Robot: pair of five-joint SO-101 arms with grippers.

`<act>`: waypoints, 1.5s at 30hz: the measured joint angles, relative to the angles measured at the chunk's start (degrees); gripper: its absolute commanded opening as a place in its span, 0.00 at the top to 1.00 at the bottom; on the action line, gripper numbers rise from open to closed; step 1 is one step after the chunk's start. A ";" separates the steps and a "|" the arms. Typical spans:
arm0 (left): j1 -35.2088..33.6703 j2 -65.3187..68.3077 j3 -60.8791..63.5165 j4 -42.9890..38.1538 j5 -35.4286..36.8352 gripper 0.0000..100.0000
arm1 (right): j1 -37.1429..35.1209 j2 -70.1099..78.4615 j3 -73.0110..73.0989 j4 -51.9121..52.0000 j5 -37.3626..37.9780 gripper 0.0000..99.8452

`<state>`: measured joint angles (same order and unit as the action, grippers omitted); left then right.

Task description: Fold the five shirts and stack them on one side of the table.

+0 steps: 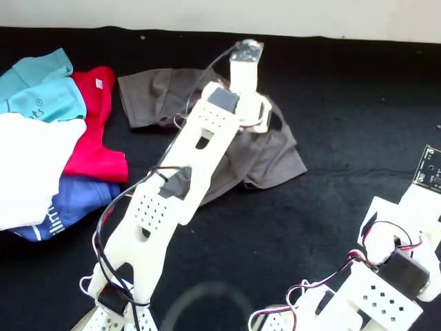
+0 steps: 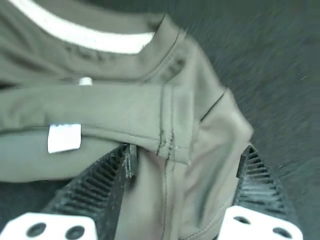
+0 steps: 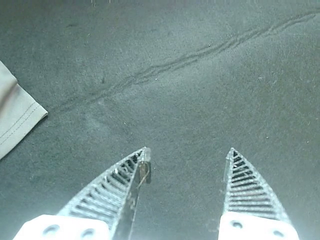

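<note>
Straddling grey shirt [image 2: 150, 110] fold with spread left gripper [image 2: 185, 160], likely to grab for folding; holding spread right gripper [image 3: 187, 155] over table [image 3: 200, 75], out of way.

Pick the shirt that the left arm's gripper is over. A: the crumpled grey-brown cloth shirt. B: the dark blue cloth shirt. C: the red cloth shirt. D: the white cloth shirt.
A: the left gripper stands open astride a fold of the crumpled grey-brown cloth shirt, apart from the coloured pile.
</note>
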<state>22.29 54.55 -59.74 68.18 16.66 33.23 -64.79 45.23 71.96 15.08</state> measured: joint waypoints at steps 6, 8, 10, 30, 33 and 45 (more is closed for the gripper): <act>-0.09 0.00 -0.09 -0.18 0.00 0.68 | 0.00 0.00 0.00 0.00 0.00 0.76; -0.09 0.26 1.76 -1.32 0.00 0.68 | 0.00 0.00 0.00 0.00 0.00 0.76; -0.09 0.35 3.60 -3.08 0.00 0.68 | 0.00 0.00 0.00 0.00 0.00 0.76; 0.00 0.35 5.80 -4.48 0.18 0.99 | 0.00 0.00 0.00 0.00 0.00 0.76; 0.00 0.35 3.52 1.14 0.09 0.99 | 0.00 0.00 0.00 0.00 0.00 0.76; -5.01 -6.33 -17.14 31.82 0.00 0.99 | 0.00 0.00 0.00 0.00 0.00 0.76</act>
<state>17.27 48.22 -76.88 100.00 16.66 33.23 -64.79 45.23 71.96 15.08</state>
